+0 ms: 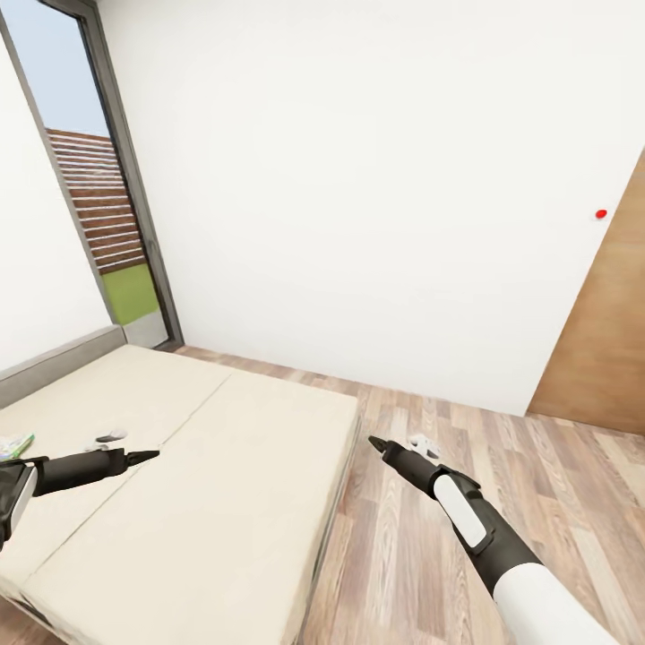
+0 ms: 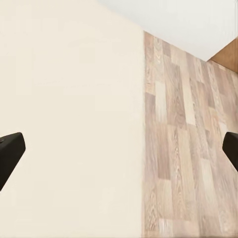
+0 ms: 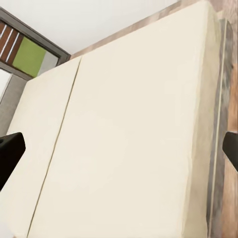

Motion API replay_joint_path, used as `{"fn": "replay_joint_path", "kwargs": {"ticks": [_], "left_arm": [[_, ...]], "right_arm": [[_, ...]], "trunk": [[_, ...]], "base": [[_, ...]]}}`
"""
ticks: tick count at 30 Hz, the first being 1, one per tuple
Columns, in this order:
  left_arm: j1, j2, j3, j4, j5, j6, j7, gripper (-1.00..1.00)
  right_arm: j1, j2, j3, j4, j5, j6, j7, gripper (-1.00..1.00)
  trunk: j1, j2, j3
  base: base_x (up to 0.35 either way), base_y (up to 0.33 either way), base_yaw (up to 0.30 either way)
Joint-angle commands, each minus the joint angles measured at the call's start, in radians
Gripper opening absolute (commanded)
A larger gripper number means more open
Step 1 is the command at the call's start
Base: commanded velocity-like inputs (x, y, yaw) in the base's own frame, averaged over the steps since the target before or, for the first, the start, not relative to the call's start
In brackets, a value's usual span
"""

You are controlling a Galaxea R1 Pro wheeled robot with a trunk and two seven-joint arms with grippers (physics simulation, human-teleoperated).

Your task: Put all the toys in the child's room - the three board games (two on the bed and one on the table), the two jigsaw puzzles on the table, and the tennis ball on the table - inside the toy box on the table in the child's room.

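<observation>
We stand at the side of the bed [image 1: 206, 475], its beige mattress split by a seam, with a low grey headboard [image 1: 54, 363] at the far left. At the left edge of the head view, just above our left arm, a sliver of a green printed thing [image 1: 16, 445] lies on the mattress; it is cut off by the frame, and we cannot tell whether it is a board game. A small pale object [image 1: 109, 438] beside it is too small to make out.

Our left gripper [image 1: 143, 456] hangs over the mattress, and in its wrist view the two dark fingertips [image 2: 10, 153] sit at opposite edges, spread wide with nothing between. Our right gripper [image 1: 378, 444] hovers over the wooden floor [image 1: 466, 537] beside the bed; its fingertips [image 3: 9, 156] are likewise far apart and empty. A window [image 1: 98, 206] and a brown door [image 1: 609, 340] flank the white wall [image 1: 376, 179].
</observation>
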Motion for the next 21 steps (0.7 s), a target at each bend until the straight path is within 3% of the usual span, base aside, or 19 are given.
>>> {"fn": "replay_joint_path", "kwargs": {"ticks": [1, 12, 21], "left_arm": [[-0.001, -0.001, 0.006, -0.001, -0.009, 0.009, -0.008, 1.0], [-0.001, -0.001, 0.006, -0.001, -0.009, 0.009, -0.009, 1.0], [-0.001, -0.001, 0.006, -0.001, -0.009, 0.009, -0.009, 1.0]], "right_arm": [[-0.001, -0.001, 0.002, 0.0, -0.004, 0.002, 0.0, 1.0], [-0.001, -0.001, 0.002, 0.0, -0.004, 0.001, 0.0, 1.0], [-0.001, -0.001, 0.002, 0.0, -0.004, 0.0, 0.0, 1.0]], "trunk": [[0.001, -0.002, -0.002], [0.001, -0.002, -0.002], [0.001, -0.002, -0.002]], "base": [[-0.015, 0.035, -0.268], [-0.006, 0.046, -0.265], [-0.009, 0.114, -0.062]]}}
